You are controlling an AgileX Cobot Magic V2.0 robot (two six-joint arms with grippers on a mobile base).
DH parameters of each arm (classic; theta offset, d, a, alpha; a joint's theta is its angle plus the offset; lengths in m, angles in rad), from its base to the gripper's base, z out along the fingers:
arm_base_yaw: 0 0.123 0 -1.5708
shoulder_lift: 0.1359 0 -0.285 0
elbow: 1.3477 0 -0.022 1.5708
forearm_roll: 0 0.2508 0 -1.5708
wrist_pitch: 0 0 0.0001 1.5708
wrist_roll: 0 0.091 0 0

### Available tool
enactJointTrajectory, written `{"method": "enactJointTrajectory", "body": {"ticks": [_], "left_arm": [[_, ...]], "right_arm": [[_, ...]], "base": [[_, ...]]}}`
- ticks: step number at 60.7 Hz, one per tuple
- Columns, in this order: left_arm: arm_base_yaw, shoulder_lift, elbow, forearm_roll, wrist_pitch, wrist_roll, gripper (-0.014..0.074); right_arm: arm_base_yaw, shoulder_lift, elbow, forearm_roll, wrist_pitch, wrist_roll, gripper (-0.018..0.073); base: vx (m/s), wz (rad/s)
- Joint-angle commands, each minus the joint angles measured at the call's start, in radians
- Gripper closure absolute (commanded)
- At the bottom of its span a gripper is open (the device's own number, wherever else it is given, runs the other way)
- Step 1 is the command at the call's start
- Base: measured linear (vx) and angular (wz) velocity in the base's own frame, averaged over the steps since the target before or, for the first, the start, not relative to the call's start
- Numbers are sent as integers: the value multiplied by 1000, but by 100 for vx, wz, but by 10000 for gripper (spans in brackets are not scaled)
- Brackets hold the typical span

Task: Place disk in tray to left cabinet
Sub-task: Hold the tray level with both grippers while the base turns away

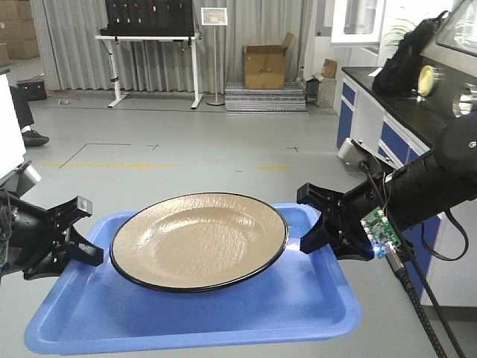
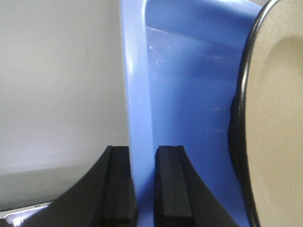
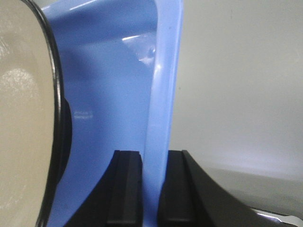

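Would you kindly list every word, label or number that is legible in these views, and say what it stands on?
No text here can be read.
The framed sign at the back of the room: too small to read.
The small mark on the tray floor, right wrist view: blurred, unreadable.
The plate and the cardboard box: no lettering visible.

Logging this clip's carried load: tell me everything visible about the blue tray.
The tray is bright blue and glossy, plastic by its look. It is rectangular with rounded corners and a low raised rim, and faintly scuffed inside. It is held above the floor, roughly level, with the left gripper and the right gripper each shut on a short-side rim. The tan disk rests in it, filling most of its width.
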Motion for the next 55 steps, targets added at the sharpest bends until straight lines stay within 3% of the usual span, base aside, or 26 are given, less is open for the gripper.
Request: {"method": "enactJointTrajectory", "body": {"ticks": [1,55], "left_arm": [[-23,-49,-36,-165,16,-4,596],[-23,-49,-36,-165,19,-4,596]], "right_arm": [[19,-54,-39,135,-40,-14,563],[19,-54,-39,135,-38,-14,563]], "base": [[47,13],[56,8]]}}
